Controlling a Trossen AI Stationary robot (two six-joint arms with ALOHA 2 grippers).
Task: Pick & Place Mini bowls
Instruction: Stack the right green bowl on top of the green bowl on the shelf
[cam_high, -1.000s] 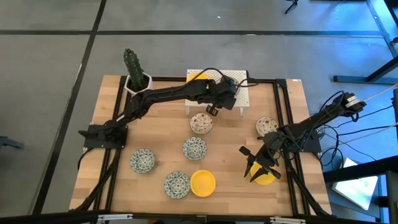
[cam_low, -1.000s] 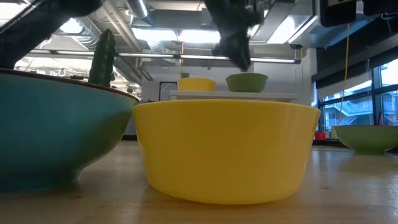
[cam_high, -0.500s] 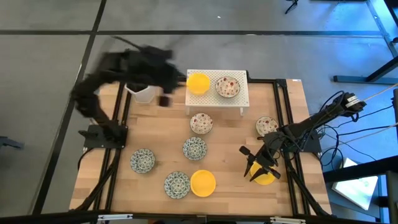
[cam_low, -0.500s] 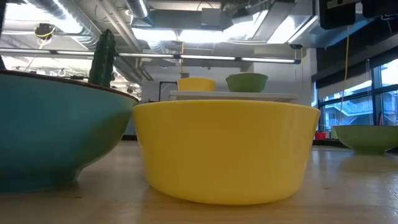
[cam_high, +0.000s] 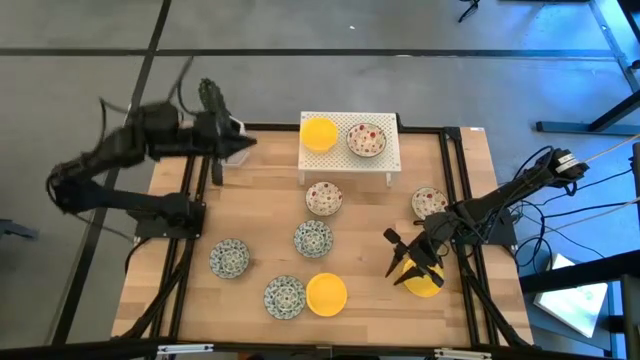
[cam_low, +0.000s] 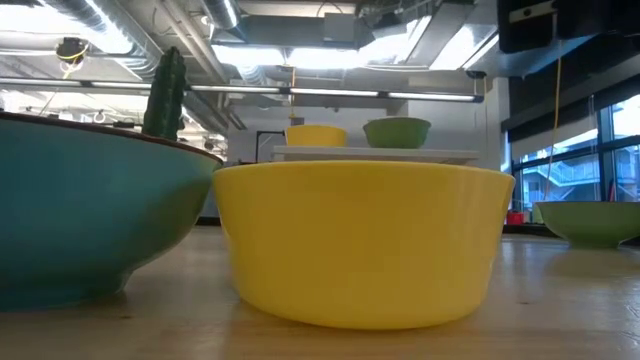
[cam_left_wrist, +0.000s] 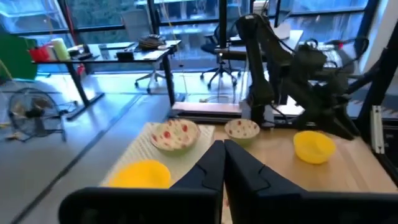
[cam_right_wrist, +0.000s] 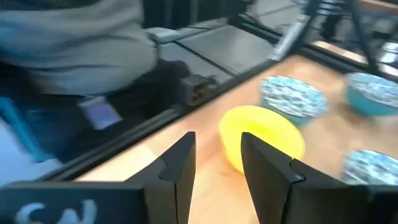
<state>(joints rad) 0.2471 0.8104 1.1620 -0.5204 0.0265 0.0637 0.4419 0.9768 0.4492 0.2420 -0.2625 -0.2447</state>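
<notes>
So the white perforated rack (cam_high: 350, 145) sat at about 12 o'clock on the wooden table (cam_high: 460, 300), with a plain yellow mini bowl (cam_high: 319, 134) and a cream reddish-floral mini bowl (cam_high: 366, 139) parked side by side on top of it. Just in front of the rack was a second floral bowl (cam_high: 323, 198), and another floral-looking one (cam_high: 429, 203) lay off toward 3 o'clock, though from overhead its pattern was hard to make out.

Three white bowls with blue-green pattern were spread around: one near the middle (cam_high: 313, 238), one toward 8 o'clock (cam_high: 228, 258), one around 6 o'clock (cam_high: 285, 296), the last just beside a yellow bowl (cam_high: 326, 294).

The left gripper (cam_left_wrist: 223, 163) hung up near 10 o'clock, over by the cactus pot (cam_high: 222, 135), fingers pressed together on nothing.

The right gripper (cam_high: 405, 262) was down around 4 o'clock, right over the third yellow bowl (cam_high: 424, 283). Its fingers (cam_right_wrist: 177, 163) stood partly spread with bare tabletop between them and the bowl beneath the gripper, behind the tips, so it didn't look like it was pinching anything.
</notes>
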